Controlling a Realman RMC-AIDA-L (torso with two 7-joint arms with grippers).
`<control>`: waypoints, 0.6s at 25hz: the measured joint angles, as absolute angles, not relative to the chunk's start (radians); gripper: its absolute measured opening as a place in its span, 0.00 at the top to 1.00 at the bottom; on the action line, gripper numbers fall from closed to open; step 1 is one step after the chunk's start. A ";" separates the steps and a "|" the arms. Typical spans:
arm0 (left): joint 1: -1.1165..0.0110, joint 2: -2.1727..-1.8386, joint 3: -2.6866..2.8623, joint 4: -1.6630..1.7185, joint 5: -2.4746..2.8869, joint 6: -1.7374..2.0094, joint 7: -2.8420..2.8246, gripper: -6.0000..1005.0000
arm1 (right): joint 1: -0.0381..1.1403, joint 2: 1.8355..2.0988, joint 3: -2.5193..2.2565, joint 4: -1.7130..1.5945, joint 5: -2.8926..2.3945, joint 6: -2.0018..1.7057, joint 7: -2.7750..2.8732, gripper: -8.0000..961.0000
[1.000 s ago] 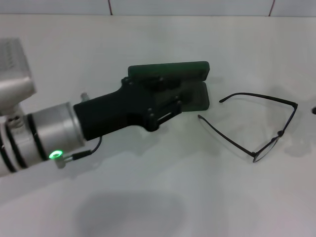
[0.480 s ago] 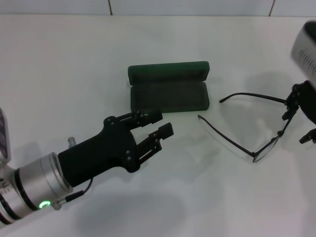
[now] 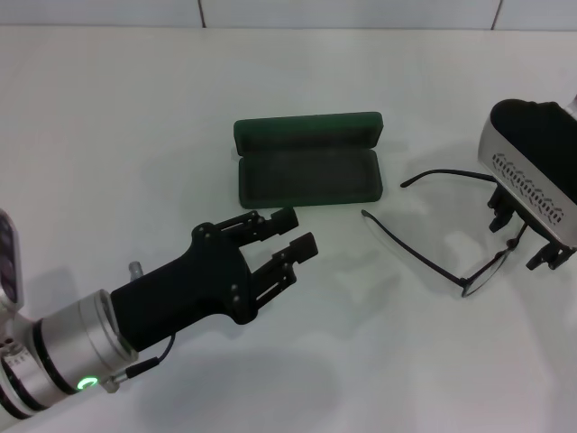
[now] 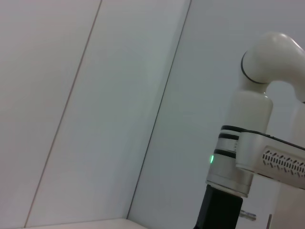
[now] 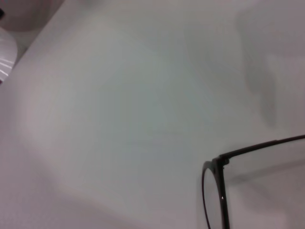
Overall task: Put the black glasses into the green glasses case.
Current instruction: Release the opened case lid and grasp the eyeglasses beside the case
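Left pincer [image 3: 290, 233] open, empty.

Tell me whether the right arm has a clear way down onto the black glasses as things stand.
Probably yes. The right gripper hangs right over the front of the black glasses, which lie unfolded on the table with nothing on them. The green glasses case and the left gripper sit well aside.

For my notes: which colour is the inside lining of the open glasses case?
Dark grey, inside the green glasses case; the head view shows it best.
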State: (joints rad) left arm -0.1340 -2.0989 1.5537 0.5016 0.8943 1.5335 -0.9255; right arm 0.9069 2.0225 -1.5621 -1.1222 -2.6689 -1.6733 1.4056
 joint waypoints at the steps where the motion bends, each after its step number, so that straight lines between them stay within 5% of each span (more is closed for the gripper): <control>1: -0.141 -2.099 1.553 0.494 0.893 1.534 -0.925 0.61 | 0.908 2.022 -1.564 -1.123 -2.669 -1.671 1.406 0.42; 15: -0.168 -2.099 1.547 0.456 0.866 1.536 -0.920 0.61 | 0.929 2.026 -1.626 -1.013 -2.668 -1.601 1.400 0.48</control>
State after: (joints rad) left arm -0.1678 -2.0988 1.5467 0.4559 0.8657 1.5362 -0.9196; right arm 0.9287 2.0263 -1.6262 -1.0125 -2.6683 -1.6006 1.3998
